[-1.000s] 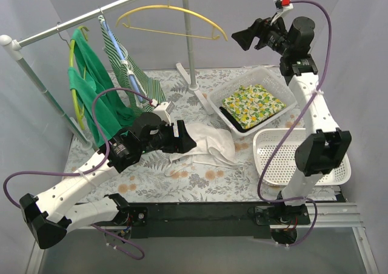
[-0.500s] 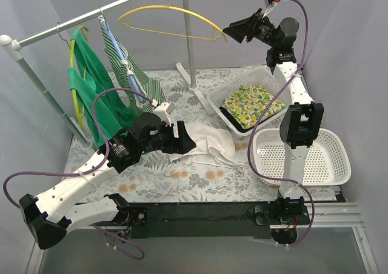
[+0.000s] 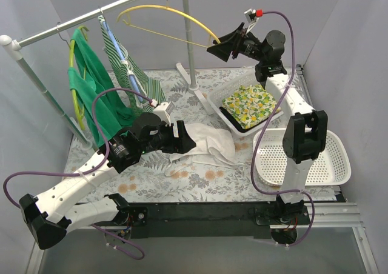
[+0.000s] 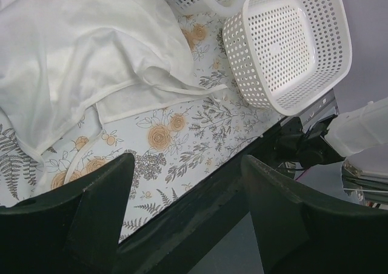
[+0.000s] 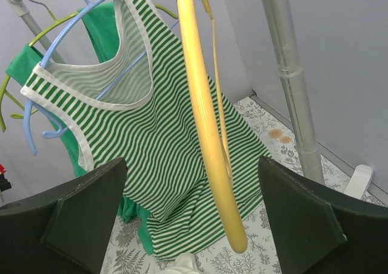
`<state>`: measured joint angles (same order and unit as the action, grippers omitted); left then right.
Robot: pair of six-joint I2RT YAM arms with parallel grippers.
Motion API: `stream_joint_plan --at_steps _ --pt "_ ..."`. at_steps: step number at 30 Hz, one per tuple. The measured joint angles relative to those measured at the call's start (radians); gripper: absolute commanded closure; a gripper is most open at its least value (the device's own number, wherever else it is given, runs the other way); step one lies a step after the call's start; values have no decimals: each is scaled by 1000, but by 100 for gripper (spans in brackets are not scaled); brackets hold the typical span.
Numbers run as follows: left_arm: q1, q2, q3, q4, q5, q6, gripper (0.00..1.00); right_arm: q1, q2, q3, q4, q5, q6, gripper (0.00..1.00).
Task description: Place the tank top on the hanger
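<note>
The white tank top [image 3: 209,143] lies crumpled on the floral table, and fills the upper left of the left wrist view [image 4: 79,62]. My left gripper [image 3: 185,142] hovers open at its near-left edge, with nothing between the jaws. The large yellow hanger [image 3: 163,13] hangs from the rail at the back. In the right wrist view its right arm tip [image 5: 209,140] lies between the open jaws of my right gripper [image 3: 217,48]. The right fingers [image 5: 303,207] do not touch it.
A green garment [image 3: 91,92] on a yellow hanger and a striped top [image 3: 130,74] on a blue hanger hang at the left. The rack's upright pole [image 3: 189,37] stands just behind the hanger. A basket with patterned cloth [image 3: 251,104] and an empty white basket [image 3: 303,159] sit on the right.
My right arm has swung left and down toward the yellow hanger's right tip, which now sits between its jaws. The hanger has tilted. The left arm and tank top have not moved.
</note>
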<state>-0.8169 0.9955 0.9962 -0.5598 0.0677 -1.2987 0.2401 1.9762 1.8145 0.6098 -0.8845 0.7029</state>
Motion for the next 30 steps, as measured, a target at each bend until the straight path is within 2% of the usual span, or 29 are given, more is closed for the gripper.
stream_joint_plan --at_steps 7,11,16,21,30 --pt "0 0 6 0 -23 -23 29 20 -110 -111 -27 45 -93 5" --pt "0 -1 8 4 -31 -31 29 52 -153 -110 -129 100 -201 7" --pt "0 -2 8 8 -34 -45 29 118 -148 -13 -334 222 -372 10" --pt "0 -5 8 8 -35 -52 29 204 -104 139 -518 464 -523 15" --pt "0 -5 11 7 -39 -51 29 322 -9 309 -694 772 -688 36"
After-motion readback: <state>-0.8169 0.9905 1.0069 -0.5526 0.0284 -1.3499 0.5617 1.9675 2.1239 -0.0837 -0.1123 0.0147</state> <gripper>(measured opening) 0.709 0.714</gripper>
